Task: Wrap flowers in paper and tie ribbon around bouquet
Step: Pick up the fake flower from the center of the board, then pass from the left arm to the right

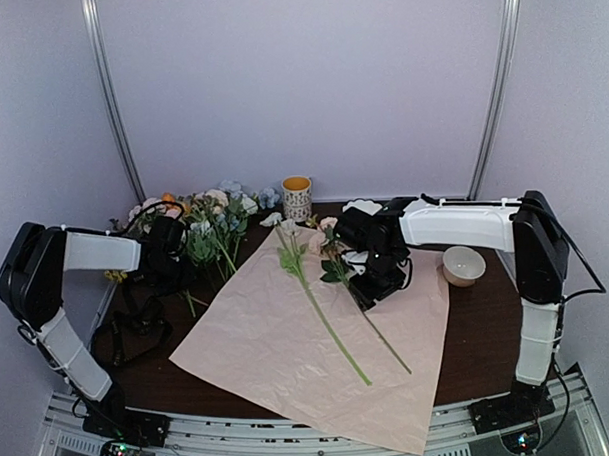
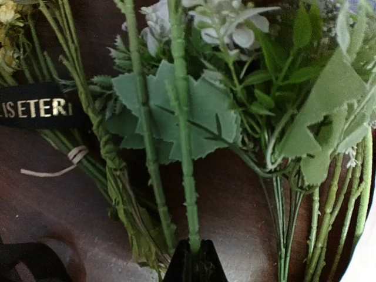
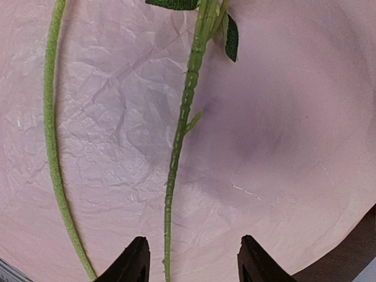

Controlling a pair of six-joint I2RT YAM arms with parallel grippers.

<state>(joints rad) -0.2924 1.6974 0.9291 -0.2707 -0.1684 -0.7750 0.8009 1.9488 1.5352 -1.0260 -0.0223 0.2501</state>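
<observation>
The pink paper (image 1: 288, 339) lies flat mid-table with two flowers (image 1: 322, 312) lying on it, stalks toward me. My right gripper (image 3: 194, 261) hovers open above the paper (image 3: 282, 117); one green stalk (image 3: 176, 147) lies on the sheet between its fingers and another (image 3: 53, 147) to the left. More loose flowers (image 1: 214, 226) are piled at the back left. There my left gripper (image 2: 192, 249) is shut on the lower end of one thick green stalk (image 2: 183, 147). A black ribbon (image 2: 35, 106) with gold letters lies across the pile's left stems. A tied bouquet is in view.
A yellow-rimmed patterned mug (image 1: 296, 198) stands at the back centre. A small pale bowl (image 1: 463, 265) sits right of the paper, under the right arm. A white object (image 1: 362, 206) lies behind the right gripper. Dark brown table (image 1: 489, 352) shows around the sheet.
</observation>
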